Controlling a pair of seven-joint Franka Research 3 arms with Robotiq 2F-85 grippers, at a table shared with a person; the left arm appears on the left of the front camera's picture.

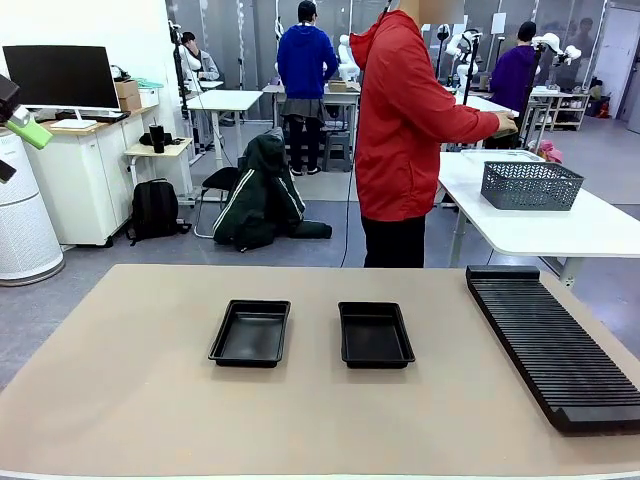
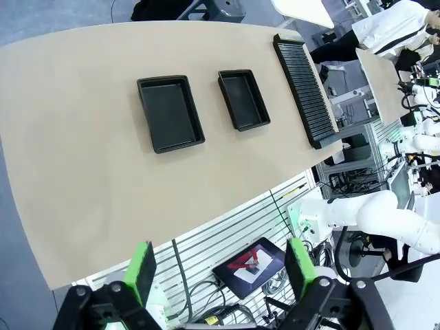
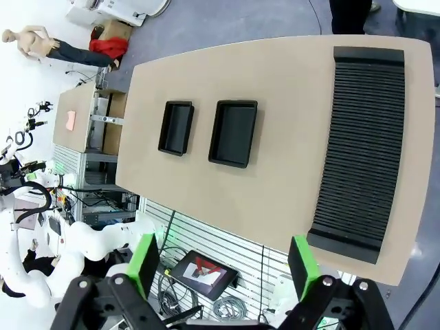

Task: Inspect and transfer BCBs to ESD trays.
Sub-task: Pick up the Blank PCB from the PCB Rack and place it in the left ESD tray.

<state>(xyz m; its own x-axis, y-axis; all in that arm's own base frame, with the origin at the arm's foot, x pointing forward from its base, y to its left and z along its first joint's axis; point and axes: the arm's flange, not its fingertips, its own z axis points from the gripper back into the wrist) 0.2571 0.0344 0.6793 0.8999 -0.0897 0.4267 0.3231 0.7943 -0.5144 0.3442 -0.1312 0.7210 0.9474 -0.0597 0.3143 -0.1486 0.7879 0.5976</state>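
Here the left gripper (image 2: 220, 267) hangs high beyond the table's (image 1: 130, 400) near edge, jaws spread wide and holding nothing. Mid-table, the left ESD tray (image 1: 250, 332) and the right ESD tray (image 1: 375, 334) sit side by side, apart and empty. Both are shallow matte black plastic with flared rims and rounded corners. A long ribbed black rack (image 1: 555, 345) lies along the right edge. The right gripper (image 3: 222, 267) is likewise spread and empty. The BCBs, as thin boards, should be light, stiff and fragile, and are best pinched by a bare edge.
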